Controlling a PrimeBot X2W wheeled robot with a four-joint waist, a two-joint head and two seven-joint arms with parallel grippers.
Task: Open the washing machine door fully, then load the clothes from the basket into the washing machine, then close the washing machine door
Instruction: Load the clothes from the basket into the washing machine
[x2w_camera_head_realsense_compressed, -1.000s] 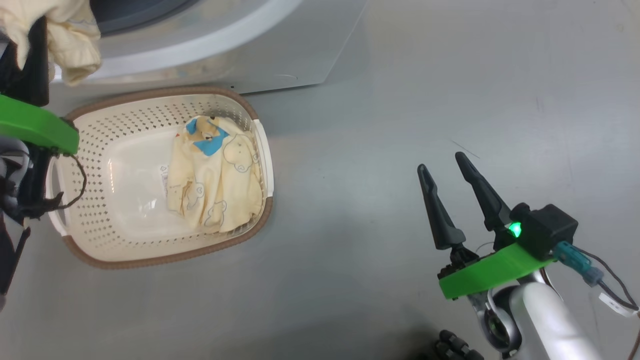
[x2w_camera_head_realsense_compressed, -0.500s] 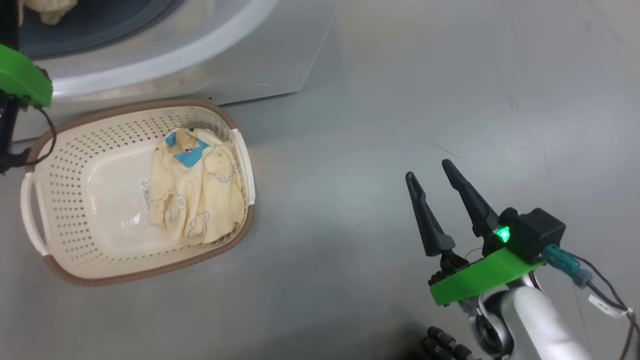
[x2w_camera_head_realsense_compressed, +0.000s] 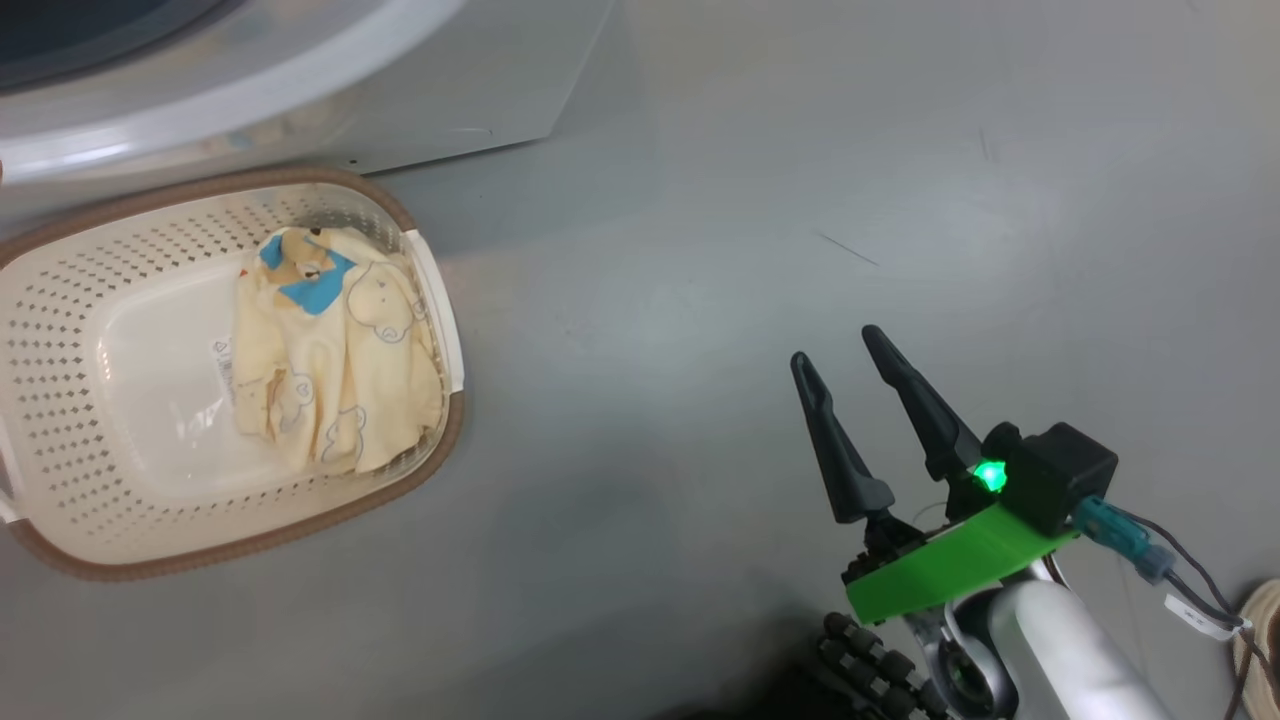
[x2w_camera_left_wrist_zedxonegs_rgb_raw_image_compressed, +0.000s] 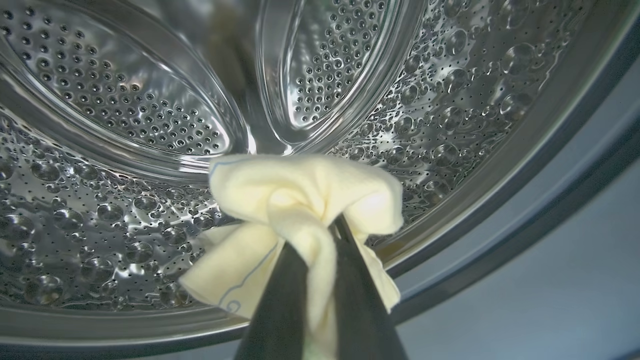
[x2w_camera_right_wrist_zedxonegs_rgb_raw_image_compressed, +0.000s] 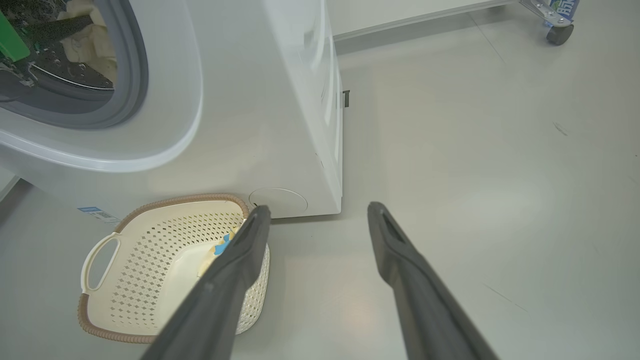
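Note:
In the left wrist view my left gripper (x2w_camera_left_wrist_zedxonegs_rgb_raw_image_compressed: 322, 235) is shut on a pale yellow garment (x2w_camera_left_wrist_zedxonegs_rgb_raw_image_compressed: 300, 195) and holds it inside the steel drum (x2w_camera_left_wrist_zedxonegs_rgb_raw_image_compressed: 125, 100) of the washing machine (x2w_camera_right_wrist_zedxonegs_rgb_raw_image_compressed: 280, 100). The right wrist view shows that garment (x2w_camera_right_wrist_zedxonegs_rgb_raw_image_compressed: 87, 40) within the grey-gasketed opening. The cream basket (x2w_camera_head_realsense_compressed: 120, 380) stands on the floor before the machine with another of the clothes (x2w_camera_head_realsense_compressed: 330, 370), bear-patched, lying against its right side. My right gripper (x2w_camera_head_realsense_compressed: 835, 346) hangs open and empty over bare floor, well right of the basket (x2w_camera_right_wrist_zedxonegs_rgb_raw_image_compressed: 150, 240). The washing machine door is out of view.
Grey floor (x2w_camera_head_realsense_compressed: 700, 200) stretches wide to the right of the machine and basket. A caster wheel (x2w_camera_right_wrist_zedxonegs_rgb_raw_image_compressed: 559, 32) stands at the far right of the right wrist view. A blue label (x2w_camera_right_wrist_zedxonegs_rgb_raw_image_compressed: 95, 212) marks the machine's lower front corner.
The head camera has shifted, sliding basket and machine leftward. My left gripper has carried the yellow garment from the machine's opening into the drum. The right gripper stays open.

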